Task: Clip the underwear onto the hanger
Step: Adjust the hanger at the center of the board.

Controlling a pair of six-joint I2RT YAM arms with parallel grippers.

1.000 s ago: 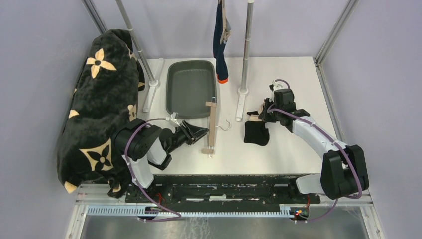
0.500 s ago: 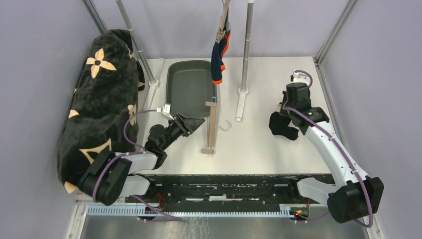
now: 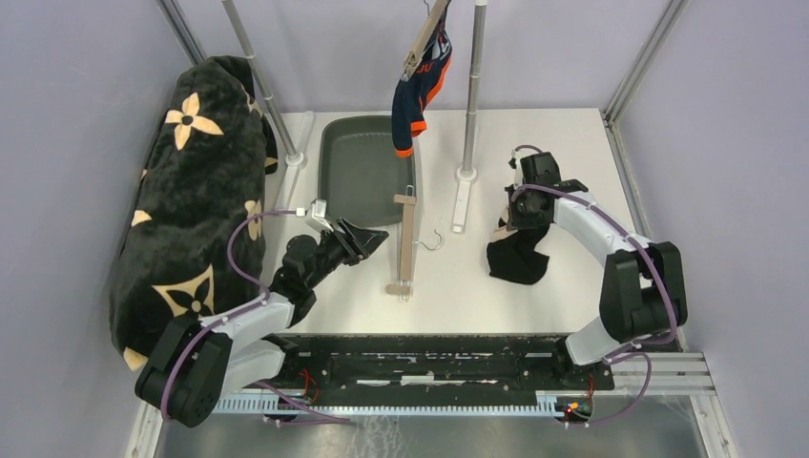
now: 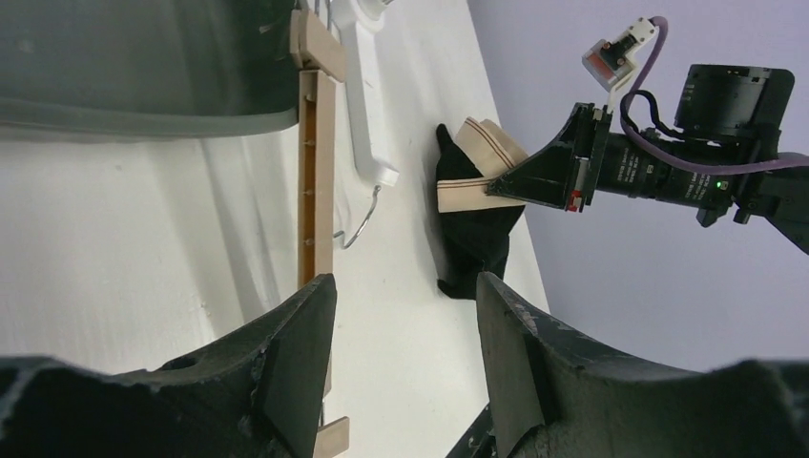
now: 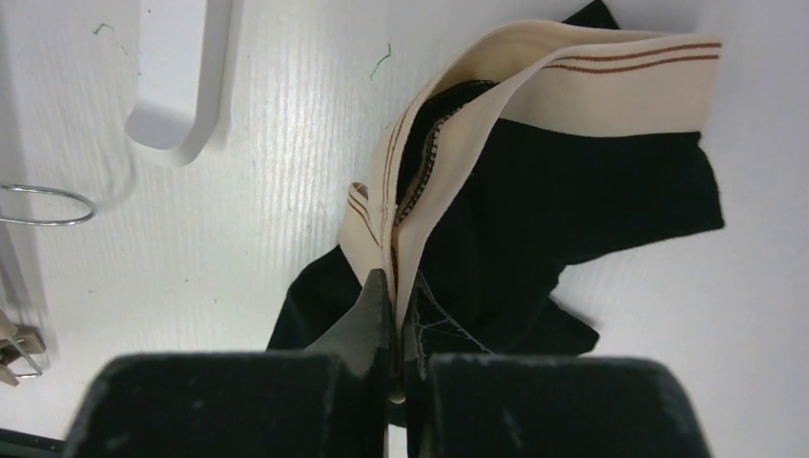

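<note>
I've got the right claw (image 5: pixel 394 315) pinched shut on the cream waistband of the underwear (image 5: pixel 572 210), whose black cloth trails onto the table (image 3: pixel 563 286) well right of the wooden hanger (image 3: pixel 407 243). My left claw (image 4: pixel 401 324) is partly open and empty, just left of the hanger and pointed at it. I judge this the step of laying the underwear out on the table, where I'm about to let go of it. Later I need the waistband brought across to the near clip (image 3: pixel 403 292), with the left claw squeezing it open.

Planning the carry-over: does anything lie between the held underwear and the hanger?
The rack's white base foot lies flat between the underwear, held by the right gripper, and the wooden hanger. Nearer the arms, nothing visible intervenes.
</note>
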